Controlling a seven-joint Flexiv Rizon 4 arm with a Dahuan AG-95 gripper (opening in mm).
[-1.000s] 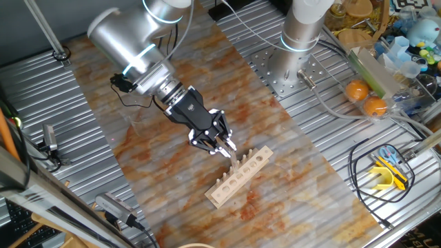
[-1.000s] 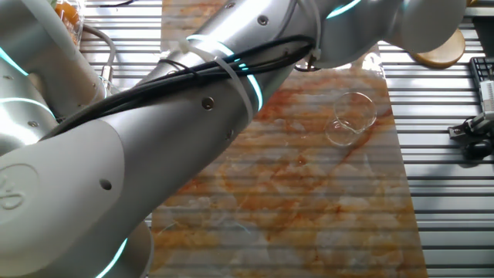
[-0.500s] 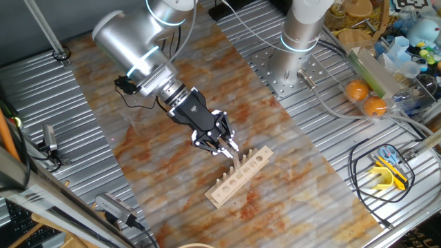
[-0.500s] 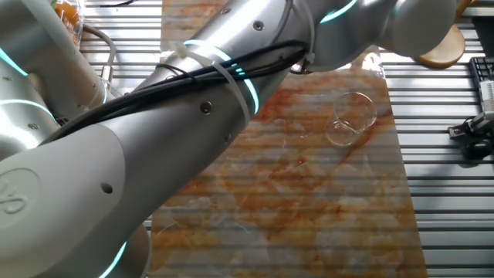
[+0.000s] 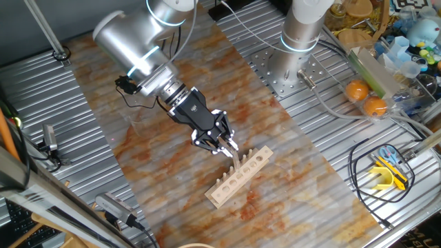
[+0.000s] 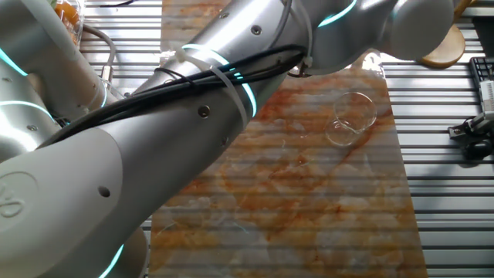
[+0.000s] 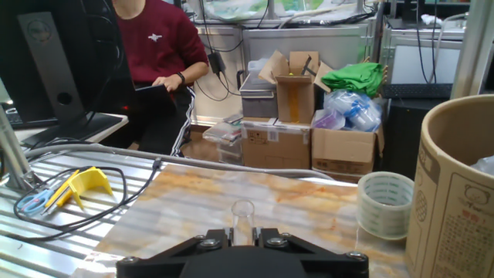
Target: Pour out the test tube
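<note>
The gripper [image 5: 225, 145] hangs at the upper end of the wooden rack [image 5: 238, 178], its arm coming down slantwise from the upper left of the table in the one fixed view. In the hand view the two fingers [image 7: 208, 242] stand close together with the test tube [image 7: 242, 222] rising between them, its open round mouth above the finger ends. So the fingers look narrow and set on both sides of the tube, but I cannot tell for sure if the pads already press the glass. In the one fixed view the tube is only a thin pale line [image 5: 235, 160] going from the fingertips down into the rack, so its long axis is near upright and its lower end seems to sit in a hole of the rack. I judge that the coming move depends on this: the tube must go down along its own axis, into the rack. The beaker [image 6: 351, 117] stands well apart on the marbled mat [image 6: 309, 193].
</note>
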